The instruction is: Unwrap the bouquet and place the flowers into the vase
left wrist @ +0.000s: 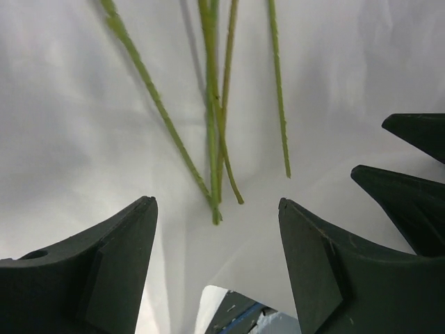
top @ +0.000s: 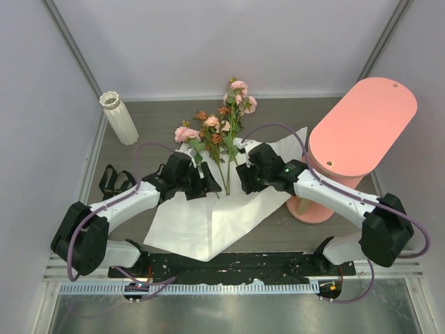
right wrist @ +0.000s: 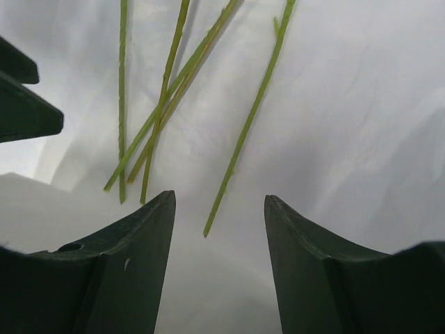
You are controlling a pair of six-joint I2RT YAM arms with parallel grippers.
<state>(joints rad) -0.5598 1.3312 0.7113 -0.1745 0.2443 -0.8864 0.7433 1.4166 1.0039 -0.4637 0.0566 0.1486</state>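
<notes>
Left gripper spread wide, nothing between the jaws, tips low over the white paper just short of the stem ends. Right gripper is the same: spread, empty, tips over the paper, just right of the left one. Both aim at the cut ends of the flowers, which lie loose on the paper's middle, stems fanned and crossing, heads off the paper's far edge. The paper is already opened flat, so the unwrap looks done and picking the stems is the likely step. The vase sits well off the paper's far-left corner. The pink stand is by the paper's right edge, and a black looped thing, likely the ribbon, is off its left edge. Risks: stems are thin and lie flat, so jaws may close on the paper too and drag the sheet. Crossed stems mean grabbing one could pull the others or scatter them. The two grippers are close together and could knock fingers. The vase is narrow and tall, so a stem poking the rim could tip it. Materials: the paper is thin and matte with soft creases. The stems are green, slim and slightly bumpy. The blooms are pink, peach and rust. The vase is white and ribbed with a scalloped rim, and the fingers are dark hard plastic wedges.
</notes>
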